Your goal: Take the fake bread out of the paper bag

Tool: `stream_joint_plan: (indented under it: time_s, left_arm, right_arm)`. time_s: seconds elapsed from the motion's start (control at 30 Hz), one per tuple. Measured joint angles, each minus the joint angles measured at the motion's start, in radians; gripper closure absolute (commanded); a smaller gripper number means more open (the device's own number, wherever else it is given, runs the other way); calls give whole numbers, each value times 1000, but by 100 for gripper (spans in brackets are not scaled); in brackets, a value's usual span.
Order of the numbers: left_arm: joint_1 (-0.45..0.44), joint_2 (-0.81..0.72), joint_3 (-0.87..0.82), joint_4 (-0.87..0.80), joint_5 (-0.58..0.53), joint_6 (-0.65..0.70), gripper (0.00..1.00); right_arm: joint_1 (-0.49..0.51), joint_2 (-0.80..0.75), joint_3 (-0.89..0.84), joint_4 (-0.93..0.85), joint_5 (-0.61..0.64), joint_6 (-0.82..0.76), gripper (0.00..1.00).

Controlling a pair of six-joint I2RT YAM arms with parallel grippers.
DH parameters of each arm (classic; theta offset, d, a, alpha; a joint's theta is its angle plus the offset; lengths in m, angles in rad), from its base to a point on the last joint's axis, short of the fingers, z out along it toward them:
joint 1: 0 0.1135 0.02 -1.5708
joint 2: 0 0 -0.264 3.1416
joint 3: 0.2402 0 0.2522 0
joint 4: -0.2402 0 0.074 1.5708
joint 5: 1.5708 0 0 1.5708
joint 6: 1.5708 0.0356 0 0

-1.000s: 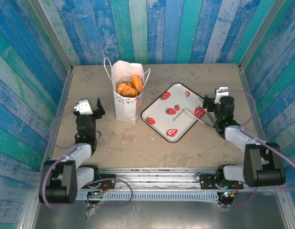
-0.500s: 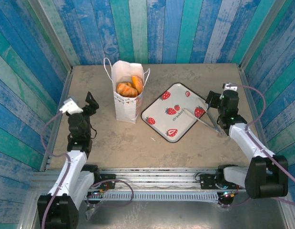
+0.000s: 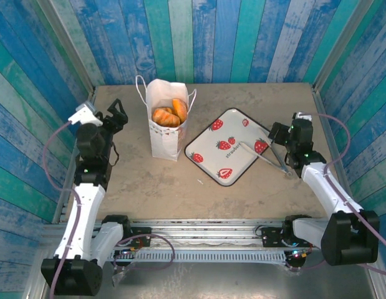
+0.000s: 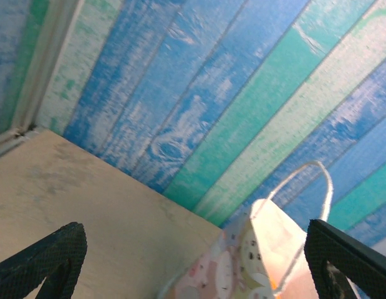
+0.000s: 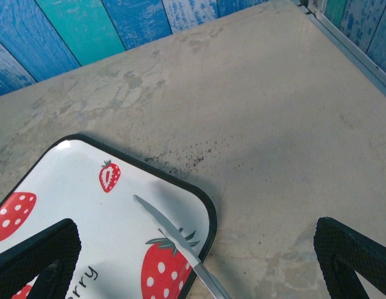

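Note:
The white paper bag [image 3: 166, 134] stands upright at the back middle of the table, its mouth open. Golden-orange fake bread [image 3: 168, 114] shows inside its top. My left gripper [image 3: 115, 116] hangs open to the left of the bag, apart from it and pointing toward it. In the left wrist view the bag [image 4: 270, 249] and one loop handle [image 4: 317, 177] sit between the spread fingers [image 4: 46, 255] of that gripper [image 4: 193, 271]. My right gripper [image 3: 277, 138] is open beside the tray's right corner, holding nothing [image 5: 196, 265].
A strawberry-print white tray [image 3: 212, 156] with a black rim lies right of the bag. Metal tongs [image 3: 267, 159] rest across its right edge [image 5: 174, 233]. Blue and green plank walls close in the table on three sides.
My left arm has risen and swung out to the left and back, its gripper now level with the bag's top. My right gripper has stayed about where it was. The bag and tray have not moved.

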Motion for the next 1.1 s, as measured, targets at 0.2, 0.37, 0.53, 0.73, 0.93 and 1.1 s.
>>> stream_joint_plan:
  time_s: [0.2,0.37,0.53,0.73,0.93,1.1]
  left_arm:
    - [-10,72,120,-61,122,-21,6]
    - [-88,136,200,-114,133,-5,6]
    - [-145,228,283,-171,122,26,6]
    - [-159,357,356,-243,127,70,14]
    - [-168,432,383,-281,125,96,30]
    - [-169,472,426,-317,111,114,37]
  right_arm:
    - [0,-5,22,-59,14,25,0]
    - [0,-5,62,-100,24,32,0]
    - [0,9,111,-154,28,34,0]
    - [0,51,196,-266,35,33,0]
    - [0,82,243,-353,36,24,0]
    - [1,86,256,-407,45,20,0]
